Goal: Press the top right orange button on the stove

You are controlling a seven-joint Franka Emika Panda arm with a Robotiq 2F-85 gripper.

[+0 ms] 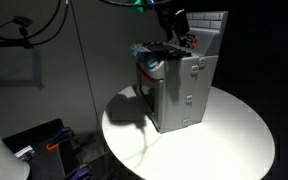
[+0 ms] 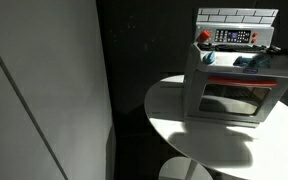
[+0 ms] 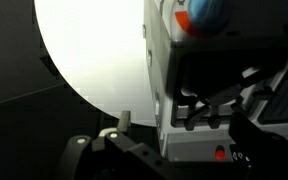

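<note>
The stove (image 1: 179, 90) is a small grey toy oven on a round white table; it also shows in an exterior view (image 2: 234, 90) with its door, white tiled back panel and a dark strip of orange-red buttons (image 2: 234, 37). In the wrist view I look down at the stove (image 3: 199, 70), with one lit orange button (image 3: 221, 153) near the bottom edge. My gripper (image 3: 184, 135) hangs just above the stove's back panel (image 1: 172, 25), its fingers wide apart and empty. It touches no button that I can see.
The round white table (image 1: 234, 130) carries the stove near its back edge. Blue and red knobs sit on the stove's front edge. A grey wall panel (image 2: 44, 90) stands beside the table. Cables hang from above and a dark box sits low down.
</note>
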